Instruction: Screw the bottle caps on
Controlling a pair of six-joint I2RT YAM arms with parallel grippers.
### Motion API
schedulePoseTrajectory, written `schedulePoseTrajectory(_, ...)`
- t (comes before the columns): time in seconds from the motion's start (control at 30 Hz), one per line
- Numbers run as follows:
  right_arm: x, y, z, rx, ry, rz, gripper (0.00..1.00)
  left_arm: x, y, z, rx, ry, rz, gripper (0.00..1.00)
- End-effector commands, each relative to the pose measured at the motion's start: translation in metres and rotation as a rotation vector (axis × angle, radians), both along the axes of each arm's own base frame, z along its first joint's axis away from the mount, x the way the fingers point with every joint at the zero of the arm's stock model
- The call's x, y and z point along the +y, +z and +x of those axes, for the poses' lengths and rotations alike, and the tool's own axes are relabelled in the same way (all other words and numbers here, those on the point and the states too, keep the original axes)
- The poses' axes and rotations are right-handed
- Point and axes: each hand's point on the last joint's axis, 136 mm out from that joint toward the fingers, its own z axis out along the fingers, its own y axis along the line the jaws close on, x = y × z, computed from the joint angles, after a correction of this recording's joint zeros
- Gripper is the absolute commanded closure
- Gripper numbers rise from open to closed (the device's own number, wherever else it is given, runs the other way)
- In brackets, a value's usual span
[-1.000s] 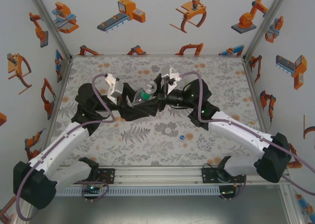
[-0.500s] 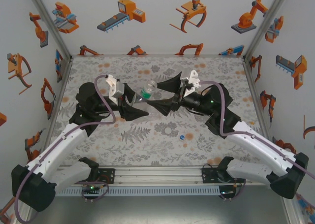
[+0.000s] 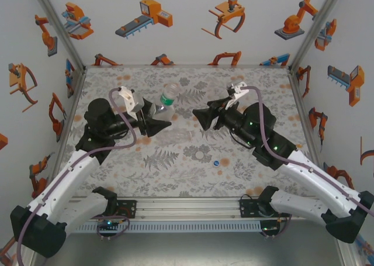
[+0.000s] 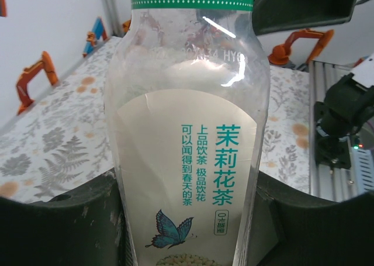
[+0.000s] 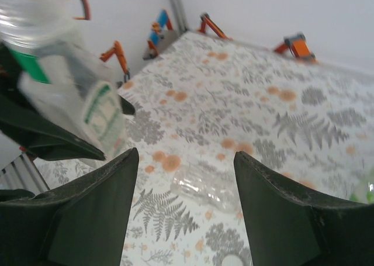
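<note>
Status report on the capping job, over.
Left claw shut on labelled bottle. Right claw open, empty. Blue cap loose on table. Second bottle lying flat near claws.

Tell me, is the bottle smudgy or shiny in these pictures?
Right wrist view: the bottle is smeared and soft, while the table behind is clearer. Left wrist view: it sits close and sharp, with white glare streaks on its shoulder. Top view: even light, only soft shadows.
</note>
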Motion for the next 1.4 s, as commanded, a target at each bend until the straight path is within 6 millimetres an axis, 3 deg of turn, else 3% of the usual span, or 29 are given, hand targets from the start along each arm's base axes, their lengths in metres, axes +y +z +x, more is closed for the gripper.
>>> schedulePoseTrajectory(0.0,-0.016,-0.037,0.015,0.19,-0.142,-0.019,0.39,0.008,0.009,0.006,-0.063,0.072,0.013,1.0)
schedulePoseTrajectory(0.2,-0.019,-0.091,0.022,0.372,-0.214,-0.182,0.4,0.01,0.005,0.009,-0.073,0.102,0.038,1.0)
schedulePoseTrajectory(0.5,-0.01,-0.15,0.025,0.57,-0.231,-0.38,0.44,0.006,0.0,0.0,-0.101,0.075,0.085,1.0)
schedulePoseTrajectory(0.8,0.016,-0.213,0.019,0.743,-0.192,-0.419,0.51,0.004,-0.003,0.0,-0.092,0.074,0.106,1.0)
schedulePoseTrajectory(1.17,0.028,-0.271,0.013,0.872,-0.21,-0.542,0.52,0.003,-0.003,0.0,-0.088,0.072,0.111,1.0)
schedulePoseTrajectory(1.37,0.02,-0.294,0.01,0.899,-0.235,-0.608,0.52,0.004,-0.003,0.001,-0.087,0.075,0.111,1.0)
